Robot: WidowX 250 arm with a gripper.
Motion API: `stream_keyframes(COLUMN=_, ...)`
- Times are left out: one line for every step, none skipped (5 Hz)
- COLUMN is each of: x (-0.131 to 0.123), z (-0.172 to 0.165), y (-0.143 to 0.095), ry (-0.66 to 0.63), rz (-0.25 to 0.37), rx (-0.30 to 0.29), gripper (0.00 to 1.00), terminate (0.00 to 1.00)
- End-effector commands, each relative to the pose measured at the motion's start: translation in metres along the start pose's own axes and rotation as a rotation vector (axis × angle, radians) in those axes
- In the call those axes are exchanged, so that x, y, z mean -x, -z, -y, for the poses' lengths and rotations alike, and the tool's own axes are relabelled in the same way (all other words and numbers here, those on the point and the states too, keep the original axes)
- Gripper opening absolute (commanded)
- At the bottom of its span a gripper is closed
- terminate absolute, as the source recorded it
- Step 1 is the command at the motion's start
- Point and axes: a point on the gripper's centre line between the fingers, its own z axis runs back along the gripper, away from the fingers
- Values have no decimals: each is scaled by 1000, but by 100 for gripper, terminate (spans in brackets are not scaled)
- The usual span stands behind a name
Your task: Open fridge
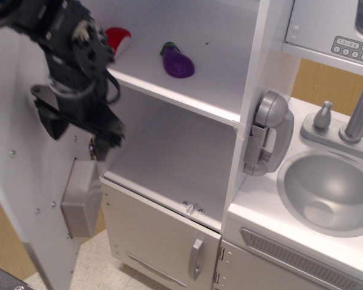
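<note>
The fridge (187,90) is a tall white cabinet at the left, and its inside with white shelves is in full view. Its large door (24,175) is swung wide open to the left, showing its inner face with a grey box (81,196); the handle is hidden behind it. My black gripper (78,134) hangs from the top left, just in front of the door's inner face near its hinge edge. Its fingers (50,121) are spread apart and hold nothing.
A purple toy eggplant (178,60) and a red toy (118,37) lie on the upper shelf. A grey phone (269,130) hangs on the fridge's right side. A sink (327,190), faucet (358,112), microwave (333,30) and a small lower door (169,241) are nearby.
</note>
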Motion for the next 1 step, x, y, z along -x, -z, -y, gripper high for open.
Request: stream_keyframes(x=-38, z=-29, y=10, ry=-72, rz=113, rx=-42, gripper=100, terminate=100)
